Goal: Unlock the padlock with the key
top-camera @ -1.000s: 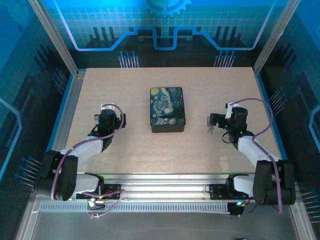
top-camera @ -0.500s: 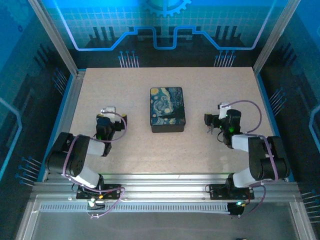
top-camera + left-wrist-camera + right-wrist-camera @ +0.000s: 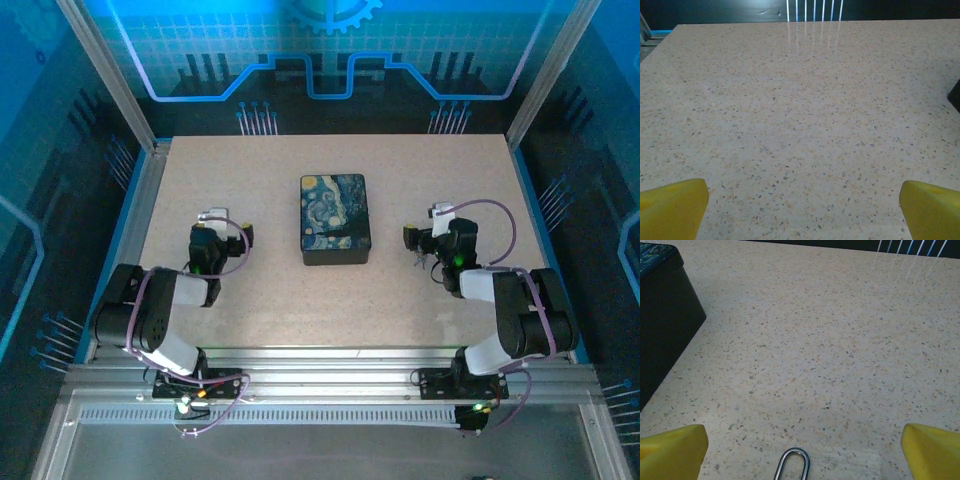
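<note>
Just thin silvery padlock shackle (image 3: 793,450)

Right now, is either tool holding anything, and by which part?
Nothing is held. Left tool and right tool both stand open; the padlock shackle lies untouched on the table near the right one.

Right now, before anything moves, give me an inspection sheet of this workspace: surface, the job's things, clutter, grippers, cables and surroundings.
Surface: speckled beige table, no spills seen.
Job's things: silvery metal loop lying on the table, likely the padlock's shackle; key too small to tell.
Clutter: dark box with a swirly blue lid, closed, mid-table between the arms.
Grippers: left gripper open over bare table; right gripper open, the loop lying between its fingertips, not gripped.
Cables: purple cables loop along each arm, clear of the box.
Surroundings: metal frame and blue-lit panels; nothing else seen.
</note>
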